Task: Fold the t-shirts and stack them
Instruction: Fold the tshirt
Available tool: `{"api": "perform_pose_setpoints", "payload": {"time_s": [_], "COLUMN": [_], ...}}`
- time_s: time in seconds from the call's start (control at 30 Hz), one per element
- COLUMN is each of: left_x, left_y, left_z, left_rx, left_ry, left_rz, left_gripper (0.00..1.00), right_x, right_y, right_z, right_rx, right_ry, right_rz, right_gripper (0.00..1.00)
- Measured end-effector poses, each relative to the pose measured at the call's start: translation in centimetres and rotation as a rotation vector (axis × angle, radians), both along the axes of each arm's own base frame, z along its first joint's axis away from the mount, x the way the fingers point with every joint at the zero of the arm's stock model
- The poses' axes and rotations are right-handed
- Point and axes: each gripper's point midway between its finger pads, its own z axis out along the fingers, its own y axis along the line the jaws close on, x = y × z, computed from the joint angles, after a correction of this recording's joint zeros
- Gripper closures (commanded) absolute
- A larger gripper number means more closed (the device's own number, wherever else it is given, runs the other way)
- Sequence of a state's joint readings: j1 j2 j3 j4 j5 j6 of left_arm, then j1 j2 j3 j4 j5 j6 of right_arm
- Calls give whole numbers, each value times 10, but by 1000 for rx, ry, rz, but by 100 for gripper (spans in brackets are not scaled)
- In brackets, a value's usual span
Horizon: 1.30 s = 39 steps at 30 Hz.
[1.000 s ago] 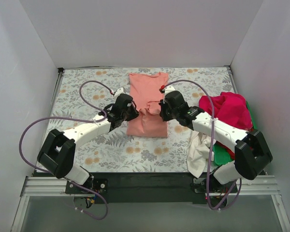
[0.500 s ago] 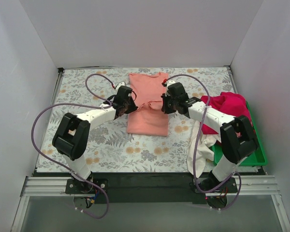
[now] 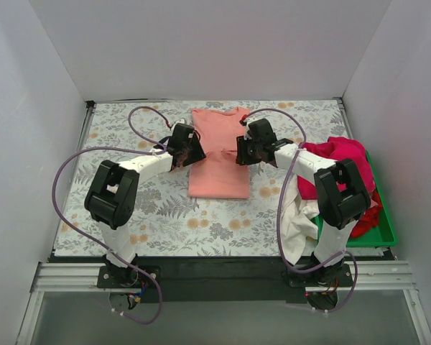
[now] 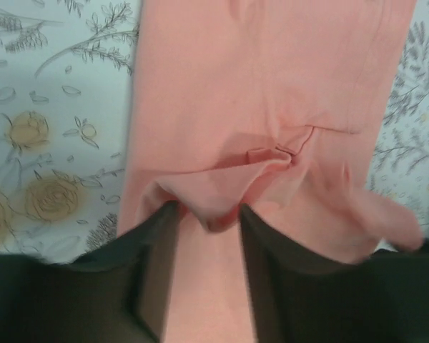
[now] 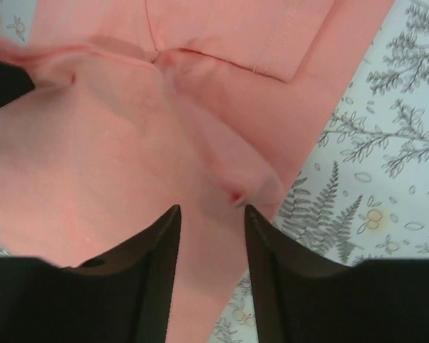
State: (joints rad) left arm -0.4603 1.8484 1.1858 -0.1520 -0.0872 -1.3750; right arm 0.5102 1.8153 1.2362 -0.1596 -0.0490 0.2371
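The salmon-pink t-shirt point(image 3: 219, 180) lies flat mid-table as a long narrow strip, neck end at the far side. My left gripper point(image 3: 192, 154) is at its left edge and my right gripper point(image 3: 239, 154) at its right edge, both low over the cloth. In the left wrist view the left gripper point(image 4: 208, 209) is open, with a bunched fold of the pink shirt point(image 4: 272, 86) lying loose at its tips. The right gripper point(image 5: 212, 208) is open over the shirt point(image 5: 93, 157), a small pucker just past its tips.
A heap of t-shirts sits at the right: magenta point(image 3: 337, 154) on top, red point(image 3: 366, 215) below, and white point(image 3: 296, 223) hanging toward the near edge. They rest in and over a green tray point(image 3: 379, 231). White walls close in three sides.
Both grippers carried the shirt's side edges a little toward the far side, then opened and let go. The elbows swung inward and farther away.
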Motion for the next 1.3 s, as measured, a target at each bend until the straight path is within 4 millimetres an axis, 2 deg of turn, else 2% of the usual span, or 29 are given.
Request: {"api": "perform_pose_setpoints", "payload": {"time_s": [0.03,0.07,0.1,0.13,0.27,0.37,0.53,0.67,0.7,0.73,0.8,0.83,0.87,0.9,0.93,0.97,1.07,1.23,1.3], "left_x": [2,4,5,5,3,-8,-53,-95,-105,-114,-128,-134,-139,-142,-142,-142,-140,-142,-141], "left_y": [0,0,0,-1,-1,1,10,22,24,26,29,31,32,33,34,34,33,35,34], "left_z": [1,2,2,3,7,15,25,13,7,0,-13,-19,-25,-28,-29,-29,-29,-42,-44], "left_rx": [-1,-3,-4,-8,-21,-42,-114,-155,-162,-170,-174,-175,-173,-177,-178,-180,-187,-171,-175], "left_ry": [-3,-6,-7,-7,-8,-12,0,47,65,85,126,148,165,176,178,180,179,212,215], "left_rz": [-2,-3,-4,-6,-15,-21,-31,-28,-26,-23,-19,-13,-7,2,5,9,17,37,39], "left_gripper": [33,21,15,13,10,8,6,6,8,15,22,25,34,37,42,53,64,76,88], "right_x": [1,3,5,6,5,-6,-49,-90,-99,-108,-124,-130,-134,-136,-137,-137,-135,-131,-132], "right_y": [0,-1,-1,-1,-1,-4,-17,-26,-28,-30,-34,-35,-35,-34,-34,-33,-29,-25,-25], "right_z": [0,1,2,3,5,10,15,-1,-6,-13,-25,-30,-33,-35,-36,-36,-33,-37,-43], "right_rx": [3,9,8,15,25,39,80,111,114,118,122,125,129,136,143,151,177,191,186], "right_ry": [2,2,-4,-1,-4,-4,13,69,86,108,154,174,188,196,200,199,195,201,220], "right_rz": [-6,-10,-4,-12,3,13,26,44,47,47,47,44,45,45,42,41,36,27,18], "right_gripper": [31,25,4,2,2,2,2,2,2,2,4,7,10,13,22,25,31,41,46]}}
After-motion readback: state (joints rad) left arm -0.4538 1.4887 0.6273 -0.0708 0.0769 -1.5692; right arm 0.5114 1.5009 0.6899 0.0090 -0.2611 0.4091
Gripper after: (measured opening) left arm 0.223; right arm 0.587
